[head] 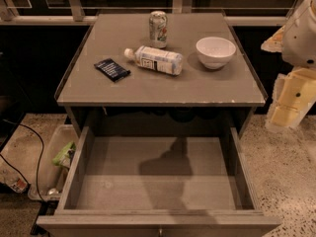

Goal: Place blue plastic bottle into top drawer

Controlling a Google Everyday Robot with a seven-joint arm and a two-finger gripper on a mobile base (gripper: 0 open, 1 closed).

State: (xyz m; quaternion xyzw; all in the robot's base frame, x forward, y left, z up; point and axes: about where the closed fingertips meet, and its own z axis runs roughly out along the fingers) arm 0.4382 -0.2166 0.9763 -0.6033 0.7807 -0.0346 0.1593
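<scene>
A floor bin (53, 157) is partly hidden by the open top drawer (75, 174). On the tabletop (148, 90) are seen a dark packet (112, 69), the blue plastic bottle (157, 60) lying on its side, a can (158, 28) and a bowl (216, 52). The gripper (289, 105) is cut off at the right edge, beside the cabinet; it is open.

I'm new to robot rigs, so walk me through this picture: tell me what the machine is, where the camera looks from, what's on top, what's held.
One camera looks down on a grey cabinet from its front. The pale shape at the right edge is the robot's arm; its hand hangs beside the cabinet, holding none of the objects. On top: the blue plastic bottle lying on its side, an upright can, a white bowl, a dark packet. The top drawer stands open.
</scene>
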